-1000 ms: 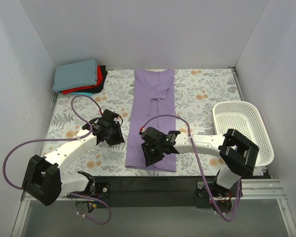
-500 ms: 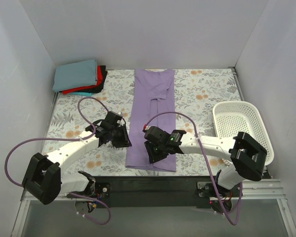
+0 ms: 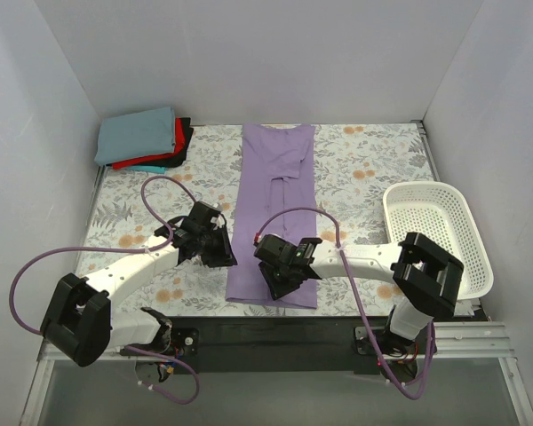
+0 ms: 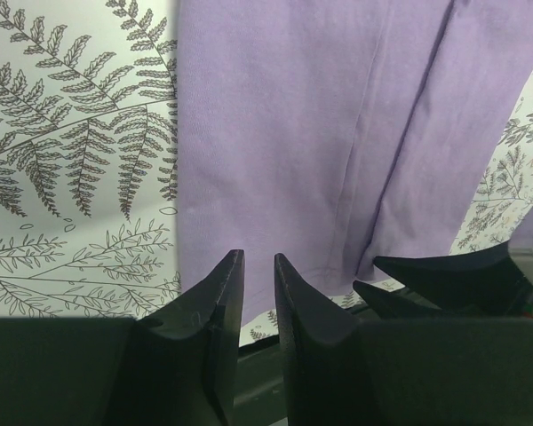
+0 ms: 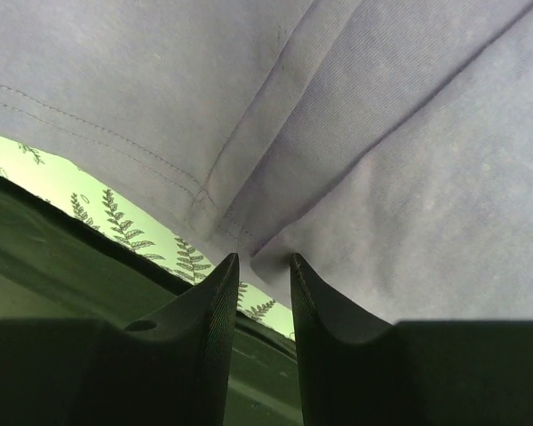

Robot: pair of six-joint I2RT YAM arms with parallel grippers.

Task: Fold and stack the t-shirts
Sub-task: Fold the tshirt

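The lavender t-shirt (image 3: 280,177) lies flat as a long narrow strip down the middle of the table, sleeves folded in. It fills much of the left wrist view (image 4: 320,133) and the right wrist view (image 5: 382,133). My left gripper (image 3: 224,256) hovers at the strip's near left edge, and its jaws (image 4: 256,259) stand slightly apart with nothing between them. My right gripper (image 3: 277,286) is over the near hem, its jaws (image 5: 262,259) slightly apart just above a folded hem corner. A stack of folded shirts (image 3: 142,138), grey-blue on top of red, black and teal, sits at the far left corner.
A white mesh basket (image 3: 424,187) stands at the right edge. The table has a floral cloth (image 3: 364,169). A black bar (image 3: 275,328) runs along the near edge, just below the shirt's hem. White walls close in the left, back and right.
My left gripper has moved right, up to the shirt's left edge. My right gripper has shifted slightly down toward the near hem. The shirt has not moved.
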